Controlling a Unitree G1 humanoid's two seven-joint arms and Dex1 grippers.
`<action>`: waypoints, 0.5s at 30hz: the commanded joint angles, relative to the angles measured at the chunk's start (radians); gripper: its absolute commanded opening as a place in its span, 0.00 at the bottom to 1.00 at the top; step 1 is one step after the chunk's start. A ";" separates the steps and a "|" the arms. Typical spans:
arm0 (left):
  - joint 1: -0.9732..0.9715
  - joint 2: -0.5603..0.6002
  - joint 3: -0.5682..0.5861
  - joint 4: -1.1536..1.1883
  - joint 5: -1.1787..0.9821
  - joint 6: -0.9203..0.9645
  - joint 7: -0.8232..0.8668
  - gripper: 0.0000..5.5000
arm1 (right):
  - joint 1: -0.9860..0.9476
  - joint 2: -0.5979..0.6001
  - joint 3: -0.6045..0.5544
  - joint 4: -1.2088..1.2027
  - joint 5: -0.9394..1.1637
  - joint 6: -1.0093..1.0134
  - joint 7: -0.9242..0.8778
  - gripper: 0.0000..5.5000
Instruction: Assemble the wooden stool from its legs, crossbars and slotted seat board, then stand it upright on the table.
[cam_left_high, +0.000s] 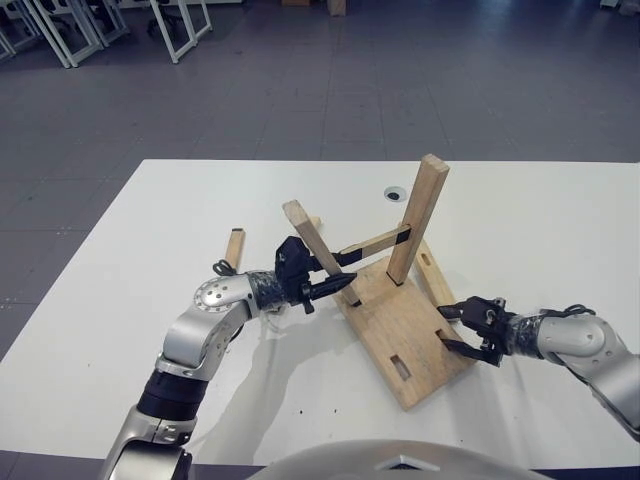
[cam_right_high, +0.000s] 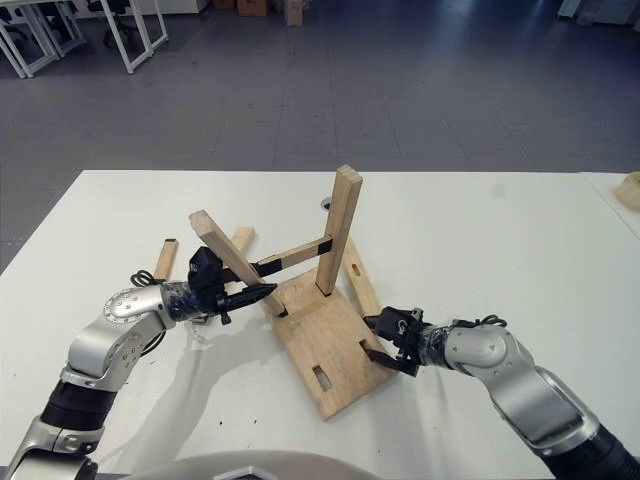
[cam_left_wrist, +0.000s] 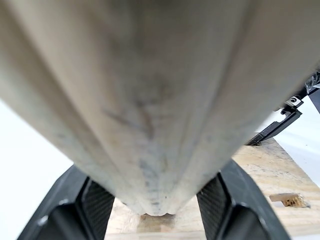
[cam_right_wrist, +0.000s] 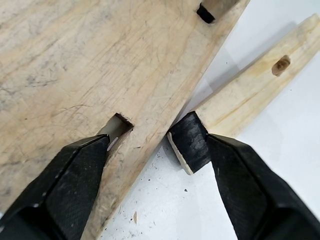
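The slotted seat board (cam_left_high: 385, 325) lies flat on the table with two legs standing in it. One leg (cam_left_high: 418, 220) stands tall at the far side. The other leg (cam_left_high: 308, 238) leans to the left, and my left gripper (cam_left_high: 335, 272) is shut on it just above the board; its pads (cam_left_wrist: 95, 205) press the leg (cam_left_wrist: 150, 100) from both sides. A crossbar (cam_left_high: 375, 243) with black ends joins the two legs. My right gripper (cam_left_high: 450, 327) is open at the board's right edge (cam_right_wrist: 75, 60), one finger over a slot (cam_right_wrist: 120, 125), the other beside a black-tipped bar (cam_right_wrist: 187, 142).
A loose wooden piece (cam_left_high: 233, 247) lies on the white table (cam_left_high: 560, 230) left of the stool. Another bar (cam_left_high: 432, 275) lies by the board's right side. A round cable hole (cam_left_high: 395, 192) sits behind the stool. Floor and chair frames lie beyond the table's far edge.
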 joint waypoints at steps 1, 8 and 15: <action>-0.040 0.027 -0.036 0.063 0.069 0.023 -0.007 0.38 | 0.018 0.026 0.024 0.023 -0.032 0.040 -0.003 0.65; -0.111 0.064 -0.090 0.160 0.144 0.060 -0.006 0.38 | 0.018 0.053 0.022 0.022 -0.046 0.054 -0.005 0.65; -0.152 0.110 -0.184 0.255 0.195 0.084 -0.050 0.38 | -0.005 0.071 0.003 -0.005 -0.026 0.045 0.016 0.65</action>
